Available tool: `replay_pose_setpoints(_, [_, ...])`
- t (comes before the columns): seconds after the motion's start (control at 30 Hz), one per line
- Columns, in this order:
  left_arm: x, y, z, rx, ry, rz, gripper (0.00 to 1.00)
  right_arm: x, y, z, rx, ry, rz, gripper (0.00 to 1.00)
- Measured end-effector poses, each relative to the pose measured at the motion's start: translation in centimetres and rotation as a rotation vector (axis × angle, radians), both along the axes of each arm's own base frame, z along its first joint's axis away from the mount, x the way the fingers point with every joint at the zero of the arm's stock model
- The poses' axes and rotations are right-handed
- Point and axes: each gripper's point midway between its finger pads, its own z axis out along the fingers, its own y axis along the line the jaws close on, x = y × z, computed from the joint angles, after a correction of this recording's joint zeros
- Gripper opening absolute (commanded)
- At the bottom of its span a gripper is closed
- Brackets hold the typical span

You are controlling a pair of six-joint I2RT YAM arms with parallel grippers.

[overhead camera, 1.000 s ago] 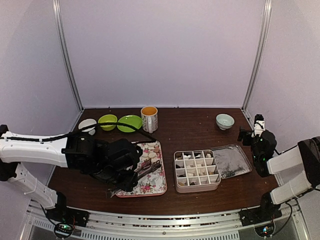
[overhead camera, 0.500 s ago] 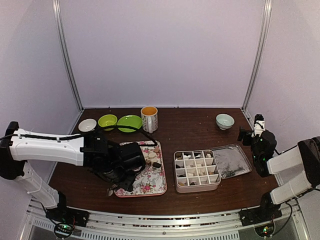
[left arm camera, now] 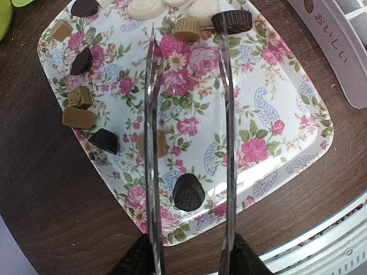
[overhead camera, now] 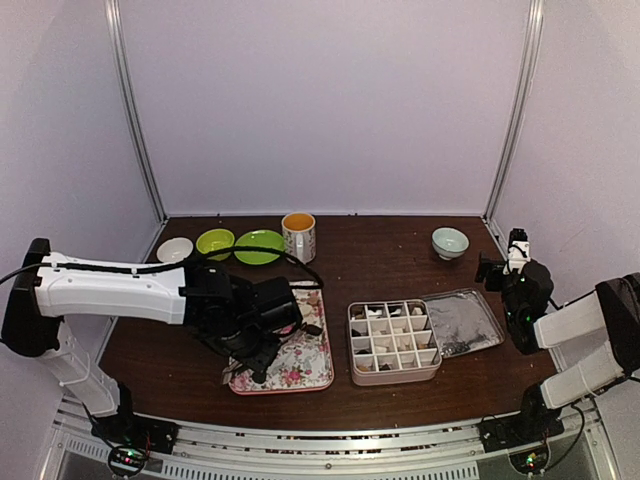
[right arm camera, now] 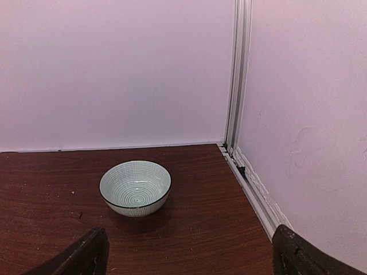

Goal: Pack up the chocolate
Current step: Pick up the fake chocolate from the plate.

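The left gripper (left arm camera: 189,252) clamps a pair of metal tongs (left arm camera: 226,143) from outside, its dark fingers (left arm camera: 140,260) pressed one against each arm. The two arms stand apart, not squeezed together, and reach forward over a flowered tray (left arm camera: 281,97). The chocolates (left arm camera: 79,117) lie loose on that tray. A round dark piece (left arm camera: 189,193) sits between the arms close to the gripper, touching neither. About halfway along, a tan piece (left arm camera: 153,143) lies beneath the left arm. At the far end, a tan cup-shaped piece (left arm camera: 186,28) lies just inside the left tip and a dark cup-shaped piece (left arm camera: 232,21) lies at the right tip; whether either tip touches its piece cannot be told. Just beyond the tips are white pieces (left arm camera: 146,8), and to the left of the tongs several tan and dark ones are scattered. To the right of the tongs, just beside the tray, stands a divided box (overhead camera: 393,343) with small pieces in some of its cells. A shallow silver tin (overhead camera: 462,322) lies on its far side. The right gripper (right arm camera: 189,238), well apart from all this, hangs above the wooden table (right arm camera: 46,229) with its jaws spread wide and nothing between them. A small pale green bowl (right arm camera: 135,187) sits on the table ahead of it.
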Motion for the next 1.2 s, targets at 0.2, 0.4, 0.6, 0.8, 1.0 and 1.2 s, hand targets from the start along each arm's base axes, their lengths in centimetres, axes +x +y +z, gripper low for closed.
replay_pose_setpoints(0.2, [0.2,0.0,-0.2,0.012,0.001,-0.003,0.44,0.0,0.0,0.0,0.0,0.0,0.0,1.0])
replay_pose_setpoints(0.4, [0.4,0.1,-0.4,0.02,-0.005,0.001,0.44,0.0,0.0,0.0,0.0,0.0,0.0,1.0])
replay_pose_setpoints(0.6, [0.7,0.0,-1.2,0.046,-0.007,0.001,0.43,0.0,0.0,0.0,0.0,0.0,0.0,1.0])
replay_pose_setpoints(0.8, [1.1,-0.2,-1.6,0.059,-0.015,-0.001,0.38,0.0,0.0,0.0,0.0,0.0,0.0,1.0])
replay_pose_setpoints(1.0, [1.7,-0.6,-1.3,0.05,-0.036,-0.004,0.35,0.0,0.0,0.0,0.0,0.0,0.0,1.0])
replay_pose_setpoints(1.2, [1.9,-0.7,-1.2,0.045,-0.042,-0.005,0.33,0.0,0.0,0.0,0.0,0.0,0.0,1.0])
